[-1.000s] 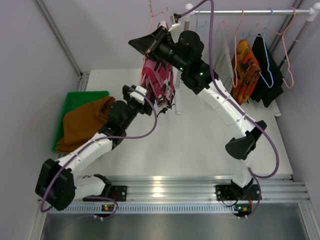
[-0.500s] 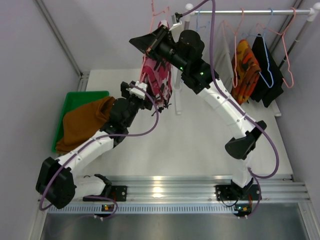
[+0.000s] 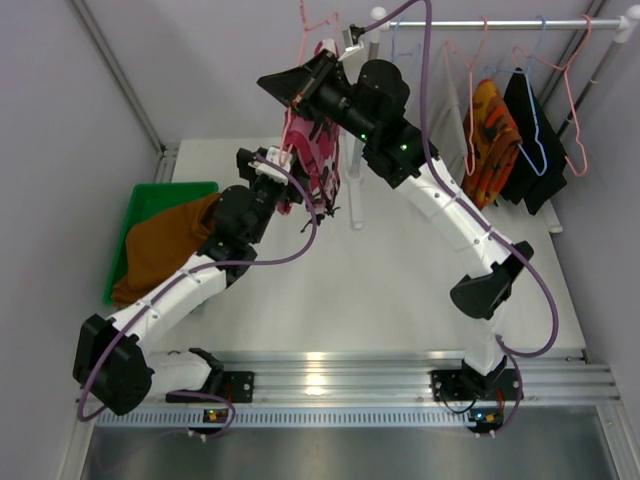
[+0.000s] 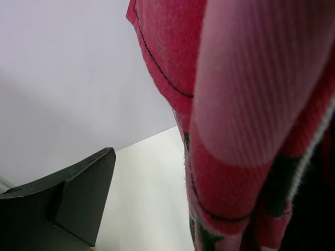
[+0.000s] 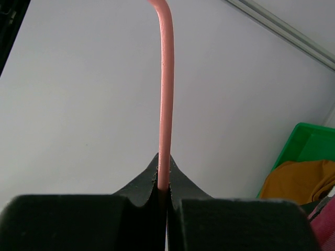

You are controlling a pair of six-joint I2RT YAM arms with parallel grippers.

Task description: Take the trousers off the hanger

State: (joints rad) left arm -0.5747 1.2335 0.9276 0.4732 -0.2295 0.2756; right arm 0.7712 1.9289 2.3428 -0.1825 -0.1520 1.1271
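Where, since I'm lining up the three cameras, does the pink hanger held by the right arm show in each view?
Top external: pink hanger at top centre, floral trousers hanging below.
Left wrist: not in it; the trousers fill the right side.
Right wrist: upright at centre, pinched by the right fingers.
Shared landmark: the floral trousers, also in the right wrist's lower-right corner.

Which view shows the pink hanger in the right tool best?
Right wrist: the thin pink wire hanger stands close-up, pinched in the right tool. Top external shows much of its frame, but smaller; left wrist shows none.
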